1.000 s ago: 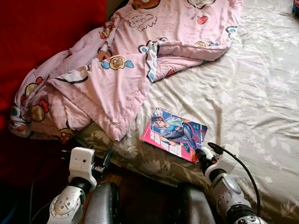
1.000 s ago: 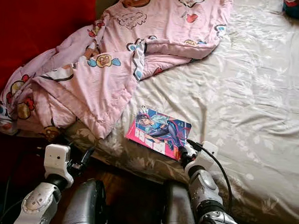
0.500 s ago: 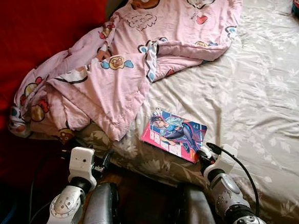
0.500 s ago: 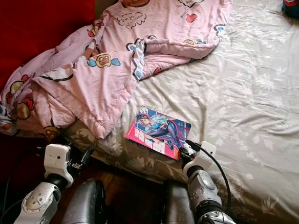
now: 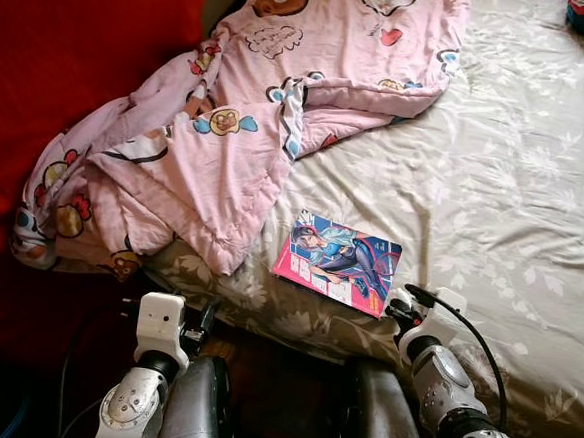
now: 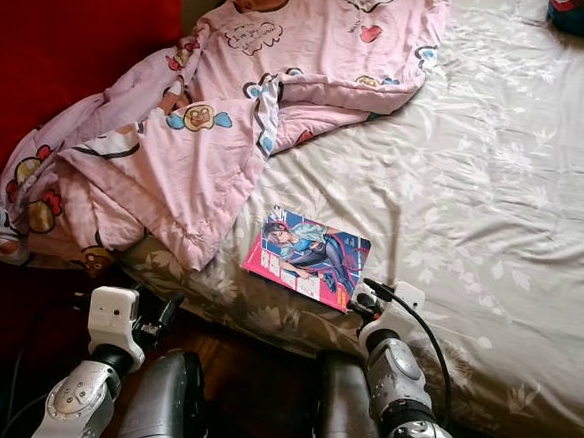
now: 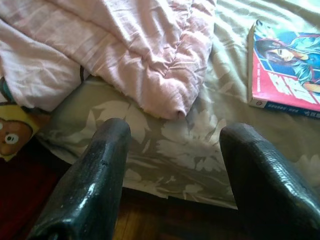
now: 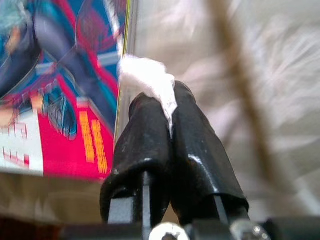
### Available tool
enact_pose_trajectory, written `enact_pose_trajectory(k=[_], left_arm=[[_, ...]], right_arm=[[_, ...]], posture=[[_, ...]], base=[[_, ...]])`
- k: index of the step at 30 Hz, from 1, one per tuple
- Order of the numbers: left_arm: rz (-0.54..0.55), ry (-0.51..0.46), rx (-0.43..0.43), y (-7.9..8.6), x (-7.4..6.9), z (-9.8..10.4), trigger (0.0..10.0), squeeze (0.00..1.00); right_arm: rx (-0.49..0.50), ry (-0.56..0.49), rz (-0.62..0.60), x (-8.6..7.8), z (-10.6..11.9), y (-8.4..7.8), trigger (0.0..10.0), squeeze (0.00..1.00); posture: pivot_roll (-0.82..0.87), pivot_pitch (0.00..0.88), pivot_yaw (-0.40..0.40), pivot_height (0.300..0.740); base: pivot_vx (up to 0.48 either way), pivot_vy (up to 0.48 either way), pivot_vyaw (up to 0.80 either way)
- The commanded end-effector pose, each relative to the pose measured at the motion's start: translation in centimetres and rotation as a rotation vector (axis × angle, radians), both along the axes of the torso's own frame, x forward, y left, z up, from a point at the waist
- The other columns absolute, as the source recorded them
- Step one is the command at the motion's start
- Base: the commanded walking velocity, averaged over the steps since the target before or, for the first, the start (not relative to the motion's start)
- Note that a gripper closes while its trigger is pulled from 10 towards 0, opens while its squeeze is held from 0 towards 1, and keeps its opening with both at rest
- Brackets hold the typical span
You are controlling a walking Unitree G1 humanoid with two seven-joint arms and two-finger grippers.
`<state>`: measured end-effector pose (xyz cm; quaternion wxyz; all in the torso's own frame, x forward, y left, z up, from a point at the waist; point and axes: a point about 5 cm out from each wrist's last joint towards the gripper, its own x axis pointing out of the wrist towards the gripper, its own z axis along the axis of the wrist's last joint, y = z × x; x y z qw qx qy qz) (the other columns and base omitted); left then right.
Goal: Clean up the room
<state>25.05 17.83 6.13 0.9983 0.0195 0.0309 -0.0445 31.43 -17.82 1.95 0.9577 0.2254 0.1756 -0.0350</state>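
A: What is the risk from here?

B: The right end effector [image 8: 167,112] has its two black fingers pressed together on a small white wad, tissue or fluff by the look of it [image 8: 146,75]. Only a thin edge seems to be nipped, so my worry is that it slips out and drops on the bed or the dark wooden floor [image 5: 271,378].

A: And the book?

B: The glossy pink and blue paperback comic book [image 5: 339,263] lies flat near the front edge of the bed [image 5: 494,193], on the pale floral bedsheet, with the right end effector just beside its near right corner. A careless swing could nudge it over that edge.

A: The quilt?

B: The crumpled pink cartoon-print quilt [image 5: 238,125] is heaped at the bed's left front corner, partly hanging off. It could slide further.

A: How are the arms posed?

B: The right forearm reaches up from below, wrist at the bed's front edge. The left end effector [image 7: 175,165], fingers spread wide, holds nothing and hovers low before the left front corner, pointing at the quilt's hem.
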Motion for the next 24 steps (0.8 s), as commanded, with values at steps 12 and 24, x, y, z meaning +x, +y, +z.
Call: enact_pose_trajectory(k=[12, 24], left_arm=[[0.089, 0.121, -0.019, 1.1, -1.5, -3.6, 10.0, 0.0], [0.204, 0.305, -0.121, 2.2, -3.4, -7.9, 10.0, 0.0]], right_arm=[[-0.217, -0.255, 0.177, -3.0, 0.7, 0.6, 10.0, 0.0], [-0.304, -0.089, 0.236, -5.9, -2.7, 0.6, 10.0, 0.0]], posture=[[-0.08, 0.257, -0.009, 0.598], [-0.07, 0.2, -0.009, 0.647]], base=[[0.0, 0.0, 0.0], [0.0, 0.0, 0.0]])
